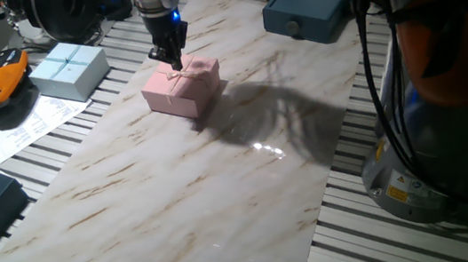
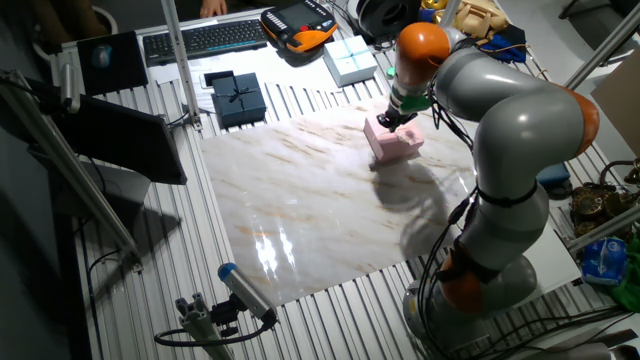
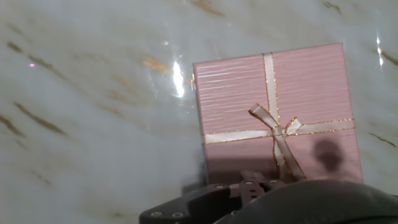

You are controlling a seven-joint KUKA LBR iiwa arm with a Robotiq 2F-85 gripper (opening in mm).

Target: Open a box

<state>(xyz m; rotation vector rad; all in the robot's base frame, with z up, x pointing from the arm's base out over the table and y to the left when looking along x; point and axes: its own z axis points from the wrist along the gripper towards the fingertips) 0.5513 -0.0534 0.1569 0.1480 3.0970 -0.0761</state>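
Here, pink box (image 3: 277, 115) — ribbed lid, gold-edged ribbon bow (image 3: 280, 132), closed

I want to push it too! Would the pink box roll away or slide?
The pink box probably slides: flat sides, nothing round, on a glossy marble table. It looks like light cardboard, so likely easy to shove. Its ribbon bow looks floppy.

Ribbed matt pink box (image 3: 273, 118); glossy marble tabletop (image 1: 180, 200).

Box (image 1: 181, 89) on table (image 1: 180, 200), ribbon bow (image 3: 278, 132) on lid, jaws directly above.
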